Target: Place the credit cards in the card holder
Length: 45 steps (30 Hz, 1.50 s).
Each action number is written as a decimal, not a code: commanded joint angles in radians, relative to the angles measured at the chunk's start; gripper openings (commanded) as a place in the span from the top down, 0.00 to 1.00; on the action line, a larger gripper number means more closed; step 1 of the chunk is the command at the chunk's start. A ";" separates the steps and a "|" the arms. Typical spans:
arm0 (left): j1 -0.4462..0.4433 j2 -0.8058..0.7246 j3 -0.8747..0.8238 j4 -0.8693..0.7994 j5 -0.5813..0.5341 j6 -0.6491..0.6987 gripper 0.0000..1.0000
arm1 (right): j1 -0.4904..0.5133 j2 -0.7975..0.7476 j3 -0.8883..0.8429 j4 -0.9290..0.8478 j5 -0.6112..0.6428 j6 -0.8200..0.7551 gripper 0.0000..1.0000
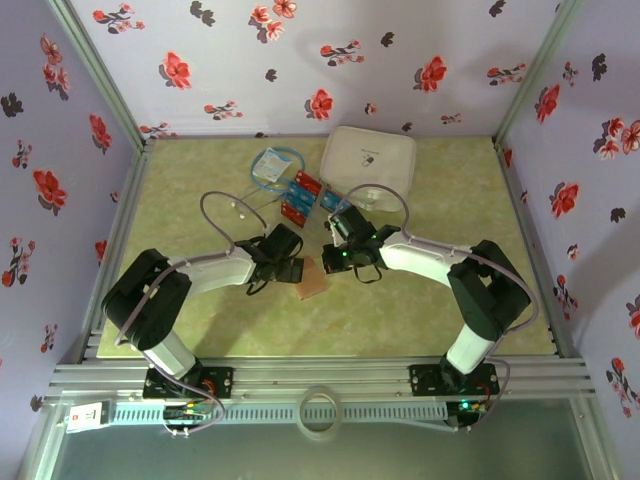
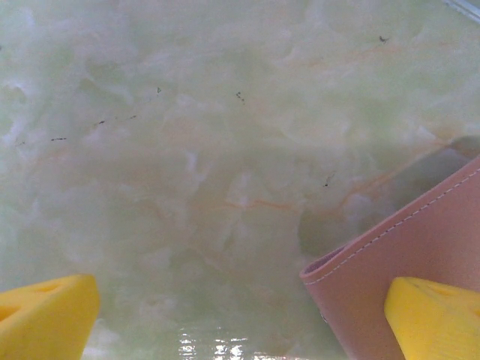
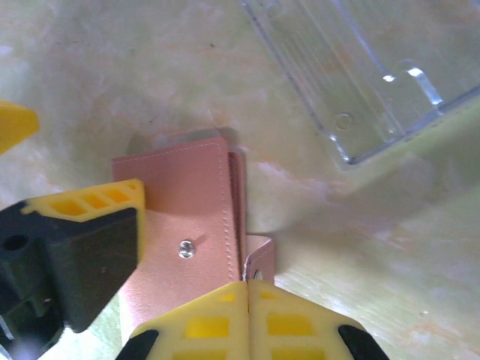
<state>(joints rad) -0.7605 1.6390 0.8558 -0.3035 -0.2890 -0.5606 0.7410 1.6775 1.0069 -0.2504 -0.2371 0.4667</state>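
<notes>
Tan card holder (image 1: pixel 312 279) flat, credit cards (image 1: pixel 300 197) apart

This is a robot lab booth. The left arm (image 1: pixel 200 272) and the right arm (image 1: pixel 430 258) are bolted to a metal rail (image 1: pixel 320 375) beside a green desk (image 1: pixel 400 310), with flowery purple walls (image 1: pixel 300 60) all around.

We see a pale green marbled worktop (image 1: pixel 430 310) — boxed in by lilac walls (image 1: pixel 230 40) printed with red and dark flowers, silver metal rails (image 1: pixel 330 378) in front.

Pinkish-tan card holder (image 3: pixel 187 199) (white stitching), red and blue credit cards (image 1: pixel 304 185)
</notes>
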 commanded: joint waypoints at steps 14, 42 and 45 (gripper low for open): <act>-0.009 0.053 -0.013 -0.059 -0.032 0.025 0.00 | 0.039 0.066 -0.011 0.149 -0.116 0.101 1.00; -0.008 0.057 -0.020 -0.054 -0.032 0.025 0.00 | 0.073 0.168 -0.011 0.159 -0.088 0.099 1.00; -0.010 0.055 -0.021 -0.055 -0.033 0.024 0.00 | 0.072 0.178 -0.021 0.161 -0.079 0.103 1.00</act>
<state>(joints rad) -0.7624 1.6421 0.8577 -0.3038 -0.2932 -0.5606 0.8062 1.8130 0.9955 -0.0715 -0.3439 0.5591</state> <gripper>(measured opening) 0.996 0.046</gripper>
